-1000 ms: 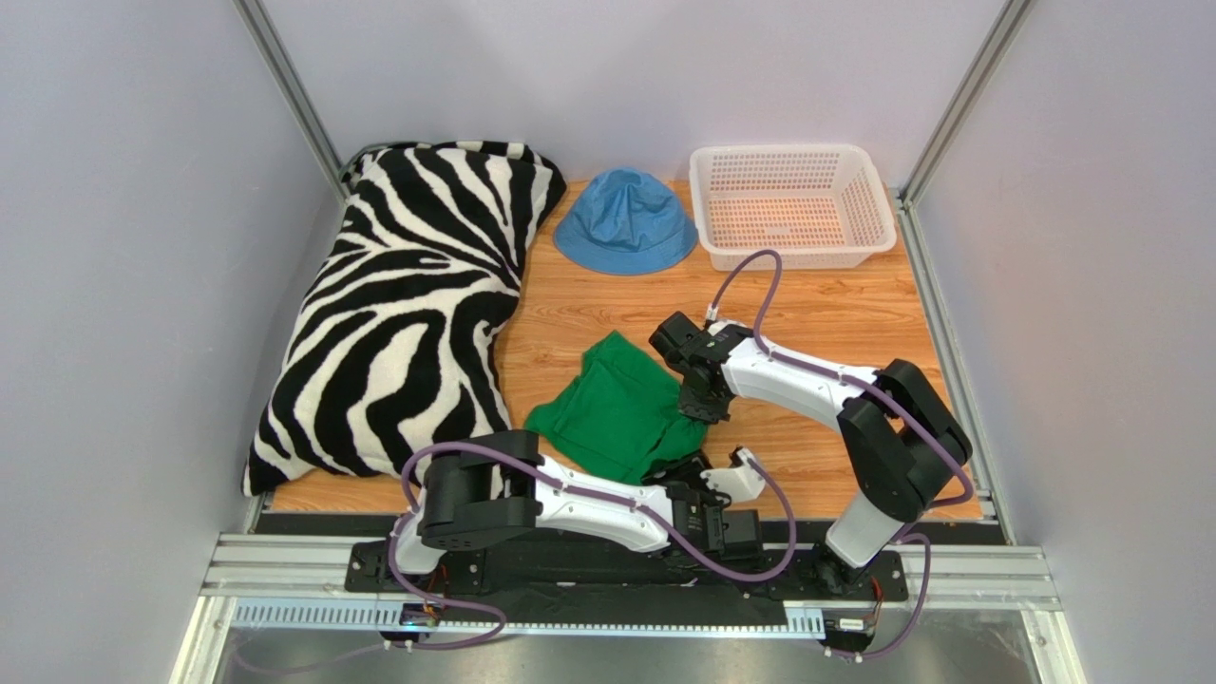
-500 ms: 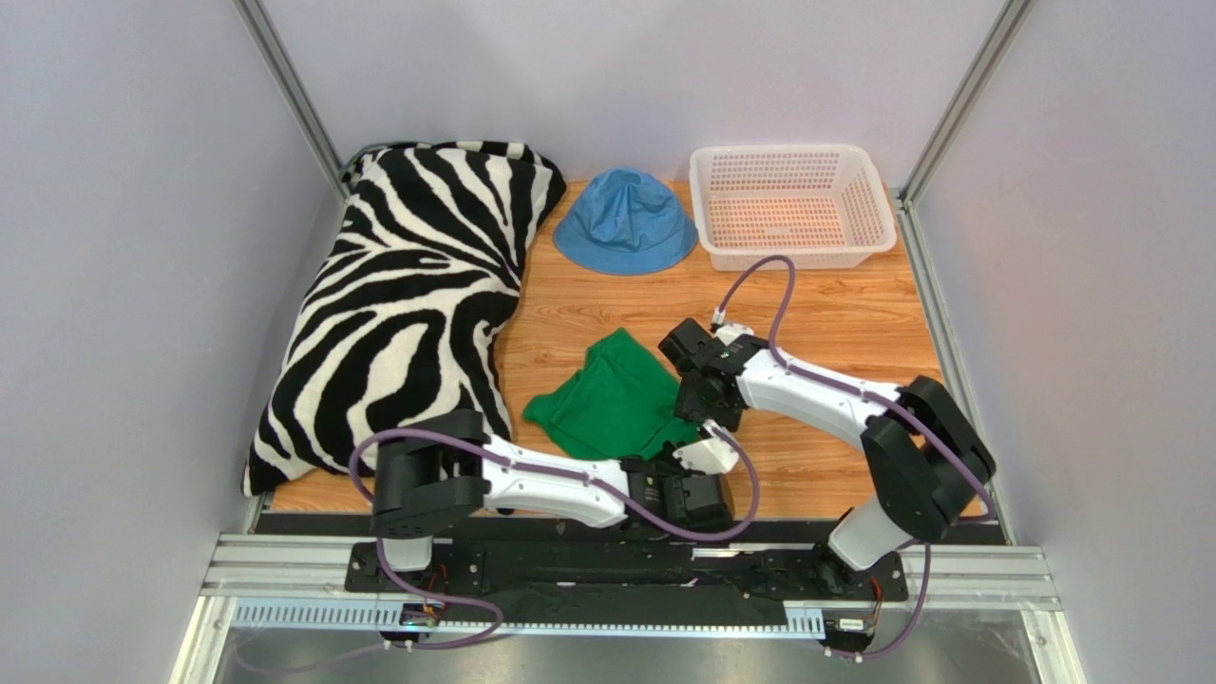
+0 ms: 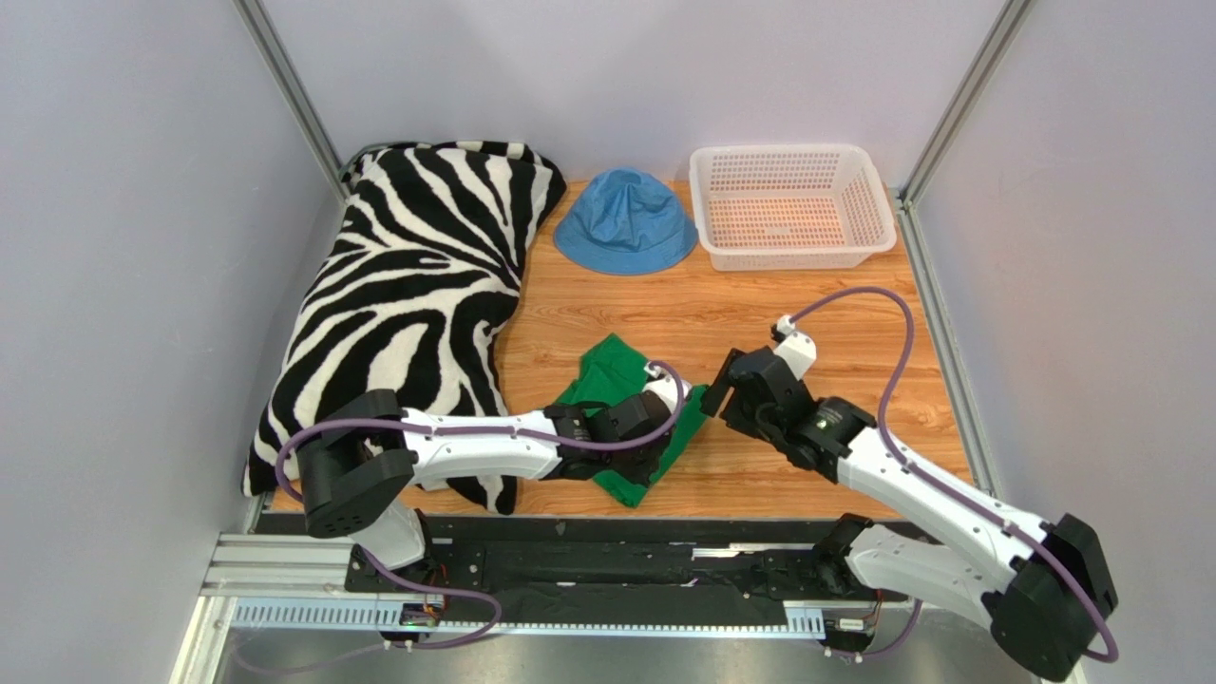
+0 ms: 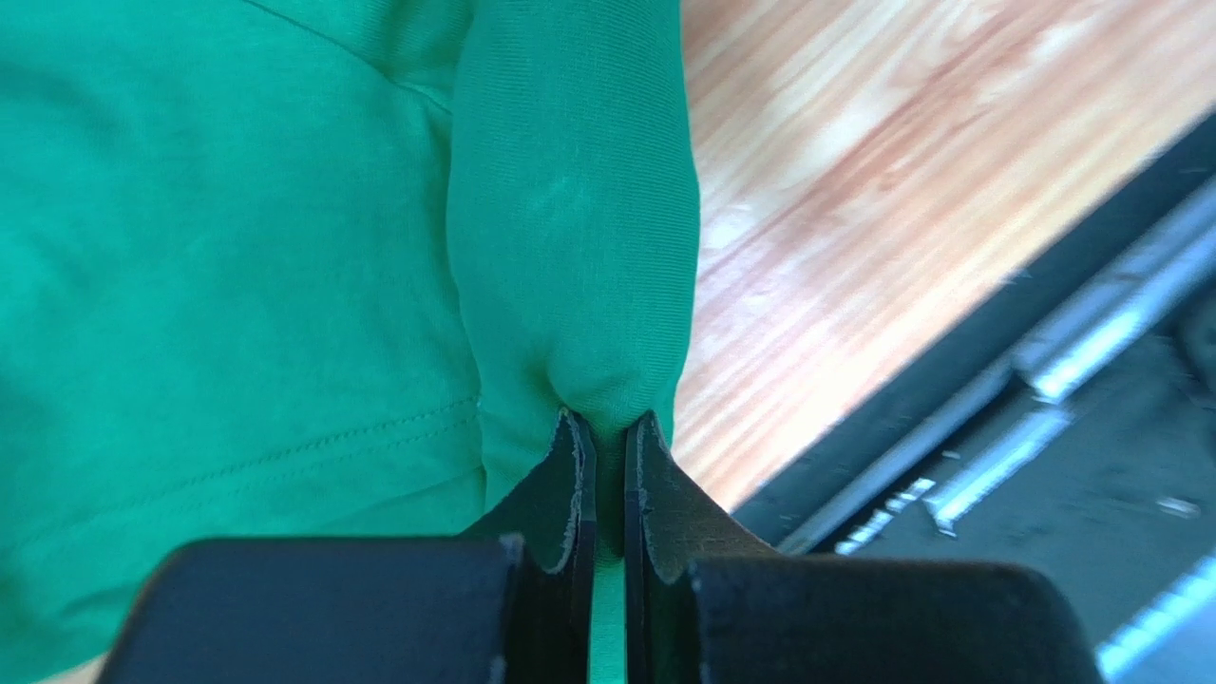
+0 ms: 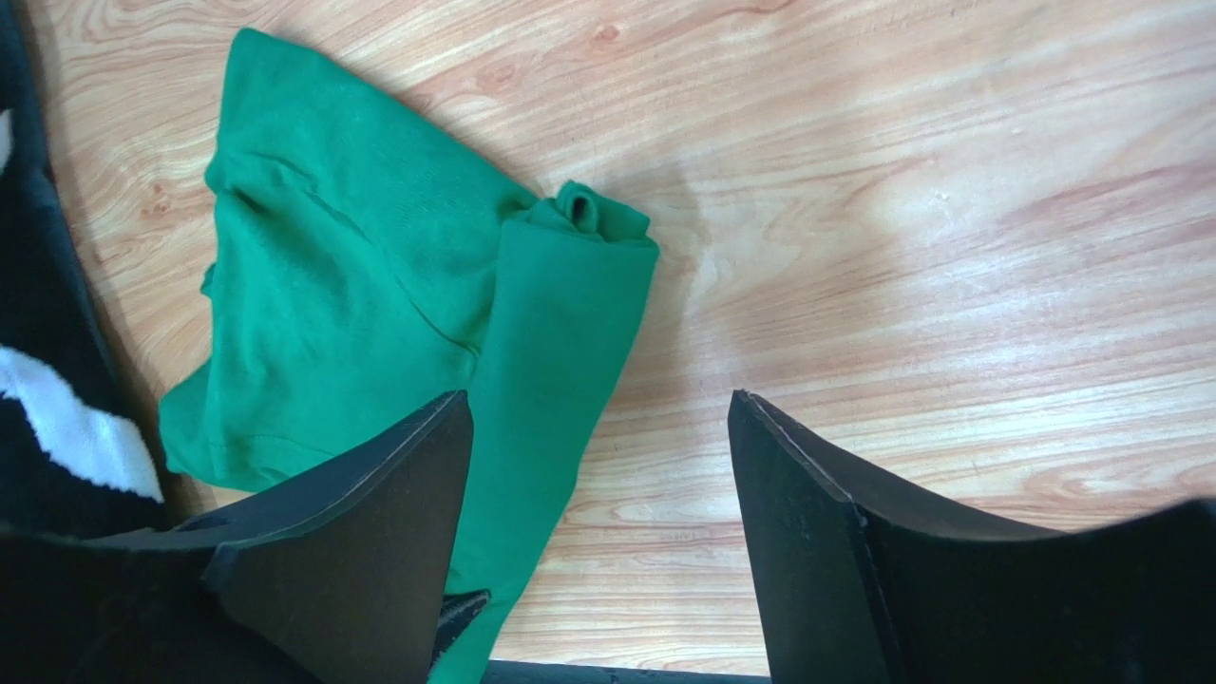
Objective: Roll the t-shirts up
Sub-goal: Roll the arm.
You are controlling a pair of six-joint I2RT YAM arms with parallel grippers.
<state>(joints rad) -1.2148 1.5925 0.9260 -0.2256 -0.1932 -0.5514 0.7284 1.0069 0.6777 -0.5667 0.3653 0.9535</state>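
Observation:
The green t-shirt (image 3: 607,374) lies crumpled on the wooden table, just right of the pillow's near end. My left gripper (image 3: 660,428) reaches across its near right part and is shut on a fold of the cloth. In the left wrist view the jaws (image 4: 610,422) pinch a bulging fold of the t-shirt (image 4: 214,257). My right gripper (image 3: 714,399) hangs open just right of the shirt with nothing between its fingers. In the right wrist view, the right gripper (image 5: 600,402) frames bare wood and the rolled right edge of the t-shirt (image 5: 357,285).
A black-and-white zebra pillow (image 3: 407,314) fills the left side. A blue bucket hat (image 3: 625,221) and a white mesh basket (image 3: 792,207) sit at the back. A black rail (image 3: 628,535) runs along the table's near edge.
My left gripper shut on the shirt's near right edge and held it nearly in place. My right gripper let go, opened and rose.

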